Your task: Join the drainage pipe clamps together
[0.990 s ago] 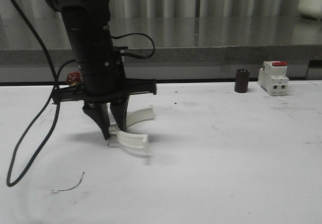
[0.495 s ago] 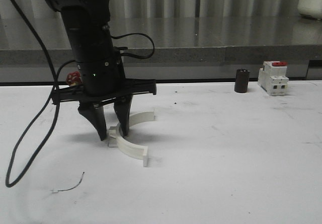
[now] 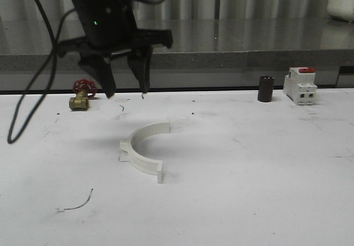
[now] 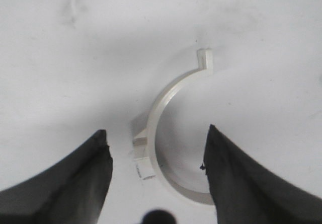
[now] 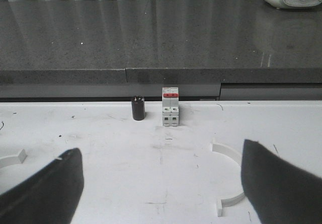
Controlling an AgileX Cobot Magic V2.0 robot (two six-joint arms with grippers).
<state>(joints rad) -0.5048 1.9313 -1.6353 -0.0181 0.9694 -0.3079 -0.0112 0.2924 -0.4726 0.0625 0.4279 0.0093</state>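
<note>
Clamps first: one white half-ring [image 3: 143, 151] lies mid-table, a second [image 5: 229, 176] sits before the right gripper [image 5: 161, 183]. Left gripper [image 3: 126, 95] hangs above, jaws spread, empty. Next, I'd judge: fetch the mate.

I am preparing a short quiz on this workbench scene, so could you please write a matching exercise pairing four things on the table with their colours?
Things:
1. pipe clamp half
2. valve
3. small cylinder
4. breaker

Colours:
A. white body with a red top
B. brass body with a red handwheel
C. plain white all over
D. dark, nearly black

Pairs: 1-C, 2-B, 3-D, 4-A
</note>
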